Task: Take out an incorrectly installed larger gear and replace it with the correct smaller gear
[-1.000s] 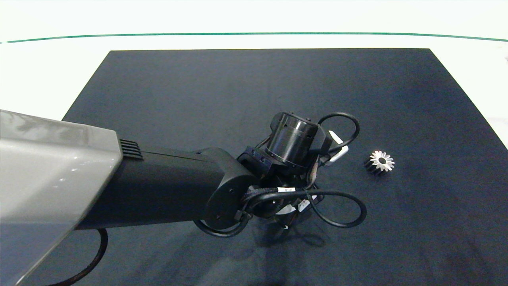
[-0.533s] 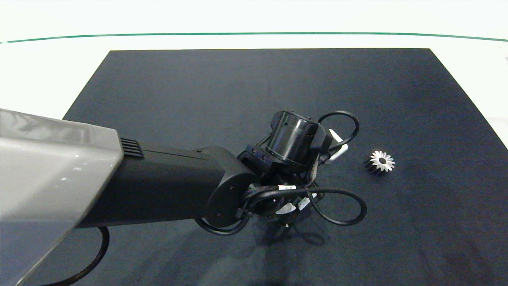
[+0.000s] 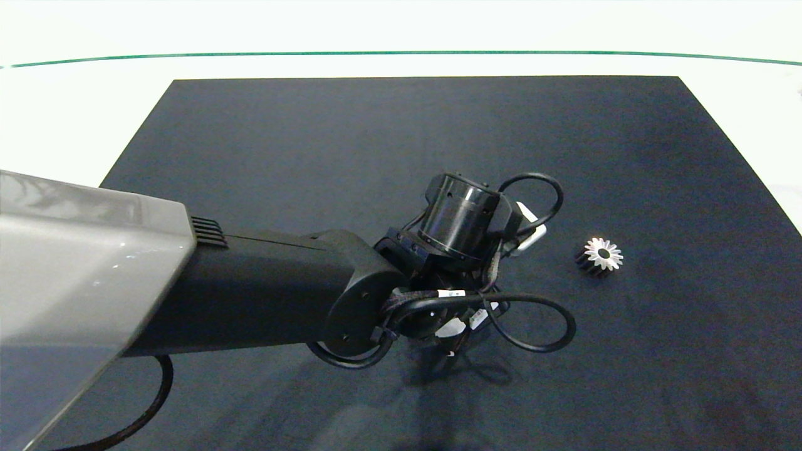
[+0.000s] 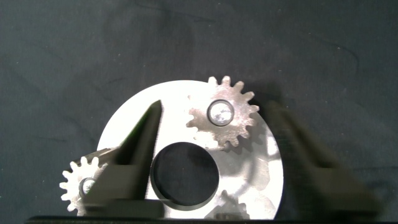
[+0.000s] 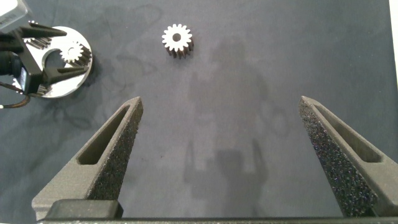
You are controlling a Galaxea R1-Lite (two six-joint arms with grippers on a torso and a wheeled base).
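Left gripper (image 4: 214, 149) poised over the round plate (image 4: 273, 180), fingers spread and holding nothing

Its two fingers straddle a blunt-toothed gear on a peg (image 4: 222, 119) and the plate's dark round hole (image 4: 183, 172); another gear (image 4: 79, 183) sits at the plate's edge. A loose gear (image 3: 599, 255) lies flat on the dark mat (image 3: 401, 138), to the right of the left arm and well apart from it; which of the gears is the larger one I cannot tell. The right gripper (image 5: 230, 155) hangs wide open and empty above bare mat, nearer than the loose gear

Overhead view; two downward wrist views
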